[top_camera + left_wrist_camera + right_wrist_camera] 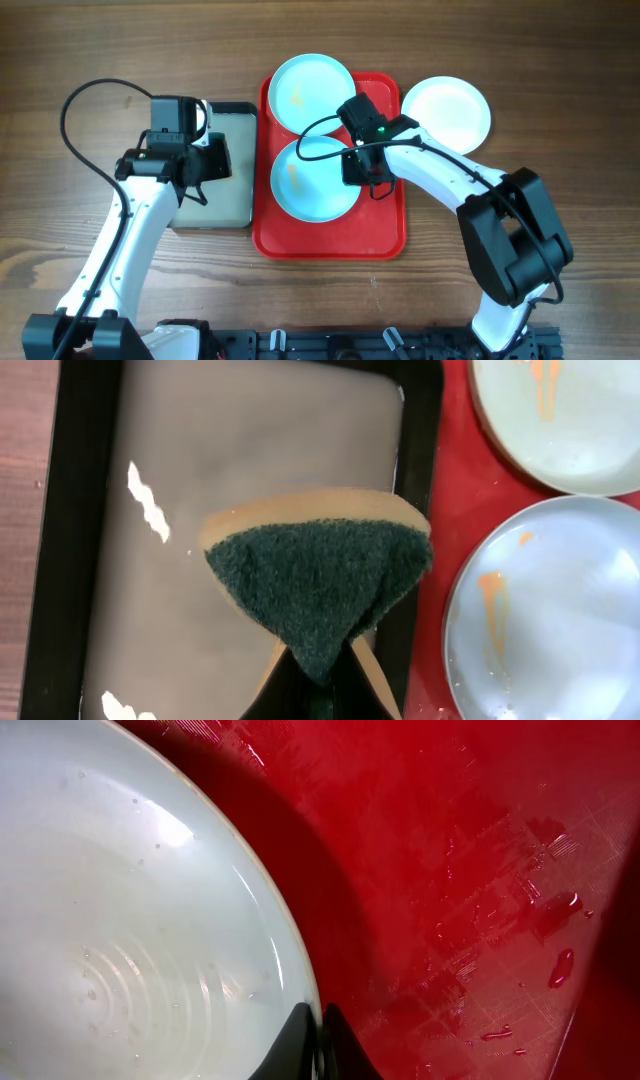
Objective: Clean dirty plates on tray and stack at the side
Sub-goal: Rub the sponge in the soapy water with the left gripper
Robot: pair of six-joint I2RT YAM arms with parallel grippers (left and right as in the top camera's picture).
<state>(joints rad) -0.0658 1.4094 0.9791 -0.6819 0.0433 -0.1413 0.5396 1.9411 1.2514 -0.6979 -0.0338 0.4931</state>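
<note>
Well, on the left we have the black tray [70,560], grey inside and glinting as if wet, which we take to be the place for wetting the sponge [320,575]. The left gripper [312,695] hangs over it with its jaws closed tight on the sponge's narrow end. The green scouring face fans out ahead, held ready for scrubbing, we judge.

Just beside the black tray lies the red tray [330,240], and both mint plates sit on it. The far plate [310,85] and the near plate [305,185] each carry orange streaks, so neither looks clean. The right gripper [322,1038] is at the near plate's right edge, pinched on the rim with one tip inside and one outside. We think this grip pins the plate for scrubbing. Drops bead the red surface around it.

Furthest right, the white plate [447,112] rests on the table [560,60], off the red tray. We read it as the start of the stack.
</note>
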